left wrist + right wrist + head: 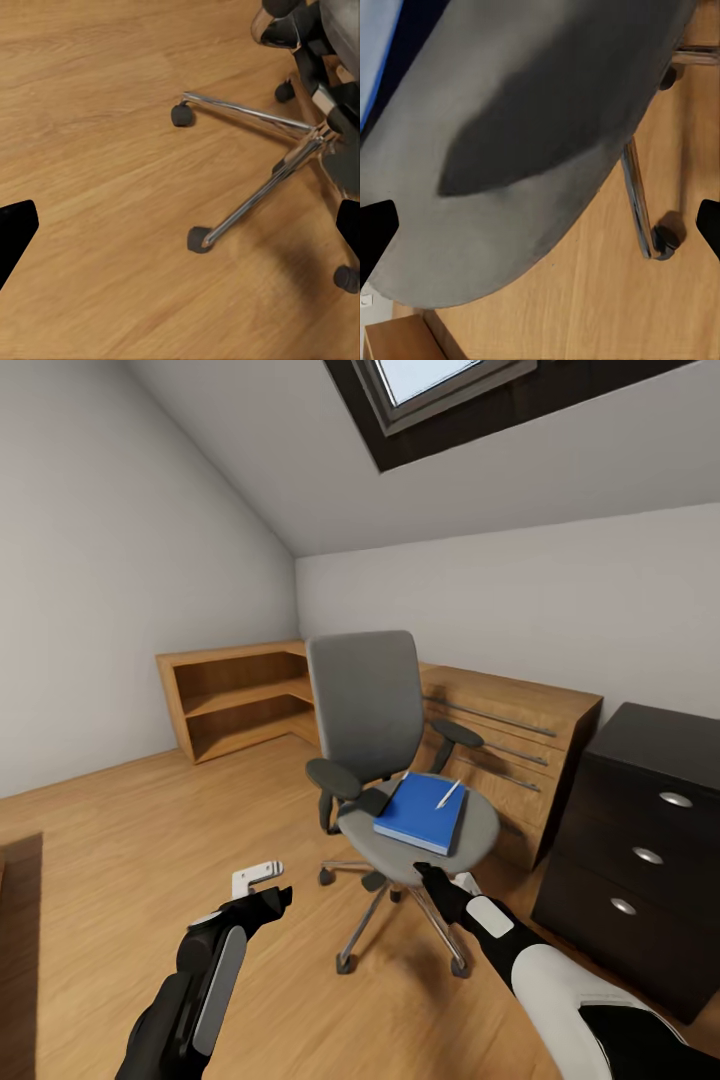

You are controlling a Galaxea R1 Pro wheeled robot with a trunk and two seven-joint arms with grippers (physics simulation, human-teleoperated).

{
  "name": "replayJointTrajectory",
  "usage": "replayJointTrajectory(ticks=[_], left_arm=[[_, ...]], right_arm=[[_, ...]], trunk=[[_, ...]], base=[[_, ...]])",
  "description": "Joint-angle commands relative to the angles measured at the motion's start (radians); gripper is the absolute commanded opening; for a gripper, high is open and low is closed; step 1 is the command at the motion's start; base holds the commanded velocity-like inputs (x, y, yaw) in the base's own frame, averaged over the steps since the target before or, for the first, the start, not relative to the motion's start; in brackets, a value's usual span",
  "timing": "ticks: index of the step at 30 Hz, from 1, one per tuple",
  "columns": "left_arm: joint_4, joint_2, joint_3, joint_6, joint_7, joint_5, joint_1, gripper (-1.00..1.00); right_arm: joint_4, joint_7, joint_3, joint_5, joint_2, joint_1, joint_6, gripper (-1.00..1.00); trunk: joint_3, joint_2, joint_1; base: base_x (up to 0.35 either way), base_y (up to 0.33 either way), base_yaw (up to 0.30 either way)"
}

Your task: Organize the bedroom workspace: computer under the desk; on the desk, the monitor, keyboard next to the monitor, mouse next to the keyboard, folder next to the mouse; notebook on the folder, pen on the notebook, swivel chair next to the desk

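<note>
We saw the swivel chair (372, 740) on the wooden floor (120, 840), carrying a blue folder (420, 816) topped by the pen (449, 793). Both the left gripper (268, 895) and the right gripper (432, 878) were spread open, holding nothing.

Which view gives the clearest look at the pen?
The head view: the pen lies white on the blue item on the swivel chair seat. The right wrist view catches that item's blue edge and the seat.

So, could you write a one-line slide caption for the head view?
Swivel chair carrying a blue folder and pen, right tool at the seat's front edge.
</note>
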Motion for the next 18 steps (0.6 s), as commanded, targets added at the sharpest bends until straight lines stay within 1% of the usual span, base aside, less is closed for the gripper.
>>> replayJointTrajectory(ticks=[1, 7, 18], left_arm=[[-0.001, -0.001, 0.001, 0.004, 0.007, 0.011, -0.001, 1.0], [0.0, -0.001, 0.001, 0.004, 0.007, 0.011, -0.001, 1.0], [0.0, 0.0, 0.002, 0.004, 0.009, 0.011, -0.001, 1.0]], right_arm=[[0.0, 0.002, -0.004, -0.002, 0.0, 0.0, 0.004, 1.0], [0.0, 0.003, -0.004, -0.002, 0.0, 0.0, 0.003, 1.0], [0.0, 0.003, -0.004, -0.002, 0.0, 0.0, 0.003, 1.0]], trunk=[[-0.001, 0.0, 0.0], [-0.001, 0.0, 0.0], [-0.001, 0.0, 0.0]], base=[[0.234, -0.072, 0.0], [0.208, -0.073, 0.0], [0.165, -0.073, 0.0]])
